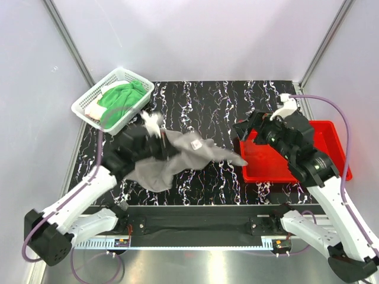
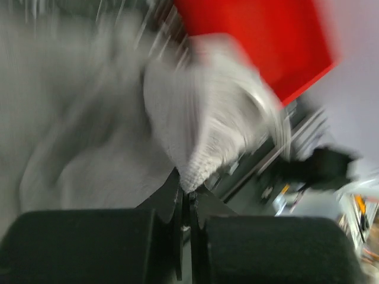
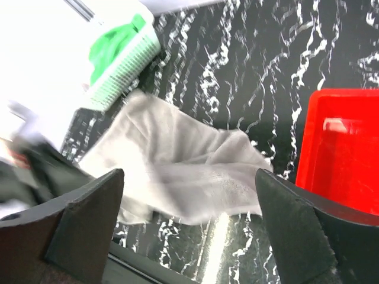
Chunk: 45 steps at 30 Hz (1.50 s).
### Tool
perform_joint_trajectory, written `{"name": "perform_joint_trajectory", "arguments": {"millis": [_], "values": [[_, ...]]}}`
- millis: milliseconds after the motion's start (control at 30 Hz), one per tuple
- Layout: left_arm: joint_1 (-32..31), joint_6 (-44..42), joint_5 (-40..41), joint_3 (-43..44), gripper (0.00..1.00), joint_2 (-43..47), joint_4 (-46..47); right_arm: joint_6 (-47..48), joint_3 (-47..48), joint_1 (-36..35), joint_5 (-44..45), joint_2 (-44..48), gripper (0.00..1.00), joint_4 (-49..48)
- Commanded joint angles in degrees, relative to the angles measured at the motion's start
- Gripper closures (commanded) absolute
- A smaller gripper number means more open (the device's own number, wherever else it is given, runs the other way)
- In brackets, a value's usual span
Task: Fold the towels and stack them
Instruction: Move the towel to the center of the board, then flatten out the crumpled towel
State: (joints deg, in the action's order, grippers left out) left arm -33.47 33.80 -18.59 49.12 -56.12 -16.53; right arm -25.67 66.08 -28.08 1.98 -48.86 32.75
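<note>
One grey towel (image 1: 177,157), one green towel (image 1: 121,97), one basket (image 1: 89,96), one tray (image 1: 266,163).

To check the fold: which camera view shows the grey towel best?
The top external view: the grey towel shows nearly whole, crumpled, fairly sharp. The right wrist view shows most of it, slightly blurred; the left wrist view, only a blurred close-up.

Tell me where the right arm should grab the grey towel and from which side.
Take the tapering corner of the grey towel nearest the red tray, coming down from the tray side with the right gripper, whose jaws stand open. The left gripper pinches the towel near its middle, so that corner is free.
</note>
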Motion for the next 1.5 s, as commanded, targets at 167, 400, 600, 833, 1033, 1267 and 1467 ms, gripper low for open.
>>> {"name": "perform_joint_trajectory", "arguments": {"millis": [167,400,600,833,1033,1267,1467], "values": [[-2.5,12.3,10.1,-15.2,0.70,5.1,3.4,2.4,2.5,-0.2,-6.5,-20.3,0.13,-9.8],[-1.9,16.7,35.6,-8.6,0.32,6.5,-13.1,6.1,21.2,-3.7,-14.1,-53.3,0.28,-13.6],[3.3,25.8,43.8,-13.5,0.26,17.7,-16.0,11.4,41.6,-8.5,-15.2,-76.5,0.37,-6.7],[5.1,23.6,43.4,-15.2,0.25,23.2,-14.9,15.6,49.0,-11.1,-16.3,-87.2,0.34,-4.6],[5.1,16.7,34.8,-14.1,0.24,19.7,-10.8,11.7,35.3,-11.1,-7.8,-78.9,0.93,-4.0],[5.1,12.2,27.3,-8.9,0.24,7.8,-7.6,-1.4,7.2,-11.0,5.1,-55.7,1.00,-0.6],[5.9,8.0,32.8,-1.4,0.24,-2.7,-15.3,-4.0,-4.4,-10.9,4.7,-39.9,0.61,-2.3]]}}
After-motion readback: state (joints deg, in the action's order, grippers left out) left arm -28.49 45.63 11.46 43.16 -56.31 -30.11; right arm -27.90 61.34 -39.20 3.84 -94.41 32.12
